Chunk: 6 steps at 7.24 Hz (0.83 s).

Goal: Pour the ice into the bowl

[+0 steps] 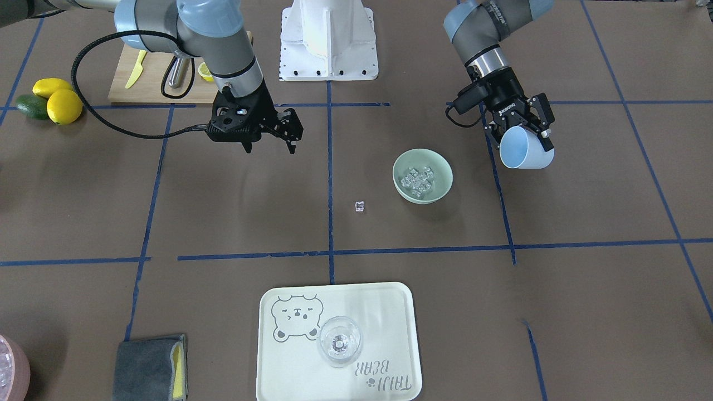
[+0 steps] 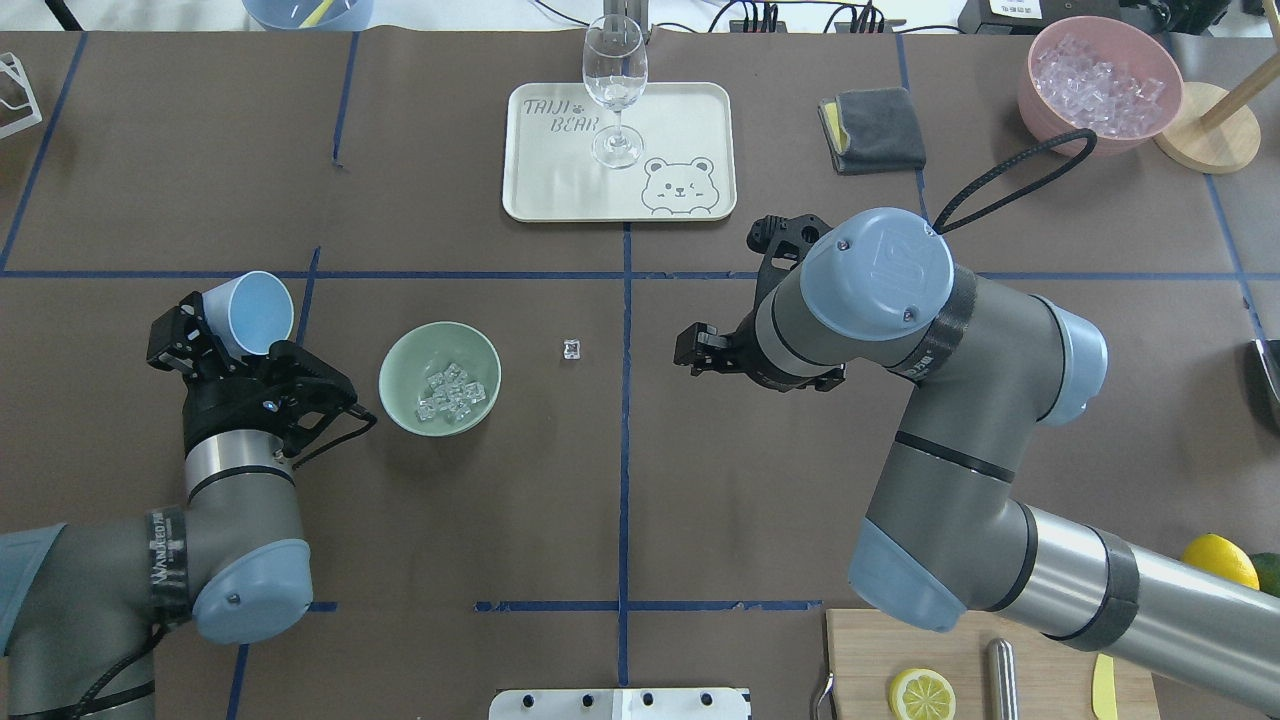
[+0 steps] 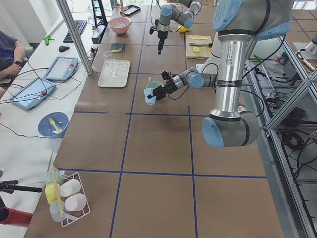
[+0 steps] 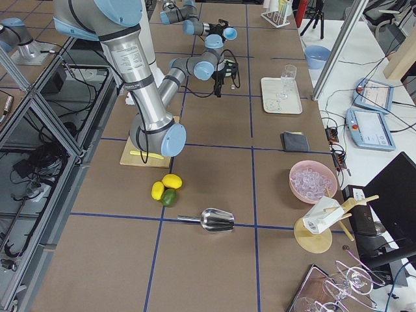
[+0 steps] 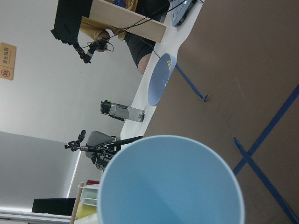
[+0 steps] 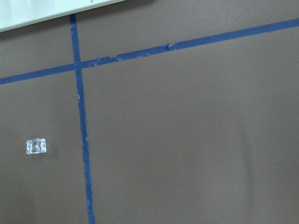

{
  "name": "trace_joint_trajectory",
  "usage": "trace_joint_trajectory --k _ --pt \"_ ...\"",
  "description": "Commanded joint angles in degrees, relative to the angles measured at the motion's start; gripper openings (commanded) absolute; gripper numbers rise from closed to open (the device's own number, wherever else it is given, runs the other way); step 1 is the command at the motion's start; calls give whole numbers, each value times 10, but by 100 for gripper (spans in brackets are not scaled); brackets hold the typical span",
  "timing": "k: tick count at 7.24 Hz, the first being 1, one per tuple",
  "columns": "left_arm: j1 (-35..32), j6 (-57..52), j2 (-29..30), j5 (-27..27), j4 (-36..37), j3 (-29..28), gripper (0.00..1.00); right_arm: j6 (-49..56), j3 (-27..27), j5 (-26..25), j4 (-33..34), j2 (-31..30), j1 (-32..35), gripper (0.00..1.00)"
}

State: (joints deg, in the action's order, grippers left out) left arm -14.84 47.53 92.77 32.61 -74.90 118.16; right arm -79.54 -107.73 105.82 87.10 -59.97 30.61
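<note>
1. Table (image 2: 700, 480): brown, with a grid of blue tape lines.
2. Right arm (image 2: 960, 400): reaches over the table's middle. Right gripper (image 1: 271, 146) has its fingers spread apart with nothing between them and hangs above bare table. The wrist view shows only tape lines, the single cube and the tray's edge.
3. Left arm (image 2: 230, 540): left gripper (image 1: 536, 129) is clamped on the light blue cup (image 1: 526, 150).
4. Tray (image 1: 390, 312): cream with a bear print, on the far side from the robot. A clear wine glass (image 1: 340, 341) stands upright on it.
5. Cutting board (image 2: 870, 660): wood, by the robot's base, with a lemon half (image 2: 922, 693) on it.
6. Pink container (image 2: 1045, 125): at a far corner, with clear cubes inside.
7. Bowl (image 1: 441, 167): mint green and upright on the table, between the cup and the centre tape line.
8. Grey cloth (image 1: 147, 367): folded, beside the tray.
9. Cup: lifted off the table and tipped on its side, mouth towards the bowl. It is beside the bowl, not over it. The inside looks empty in the wrist view.
10. Ice (image 1: 418, 180): a heap of clear cubes inside the bowl.
11. Lone cube (image 1: 360, 206): on the table, apart from the bowl, near the centre line.
</note>
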Motion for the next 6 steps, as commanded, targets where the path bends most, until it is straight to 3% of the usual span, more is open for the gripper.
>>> trace_joint_trajectory --k 1,4,6 --pt "-3 -4 -101 0 -160 -7 0 0 1 0 0 1 0 100" --pt "-7 -6 -189 0 -449 -83 0 0 1 -1 0 1 -1 100" --pt "-6 -9 -212 3 -724 -170 0 -1 1 -1 0 1 -1 100"
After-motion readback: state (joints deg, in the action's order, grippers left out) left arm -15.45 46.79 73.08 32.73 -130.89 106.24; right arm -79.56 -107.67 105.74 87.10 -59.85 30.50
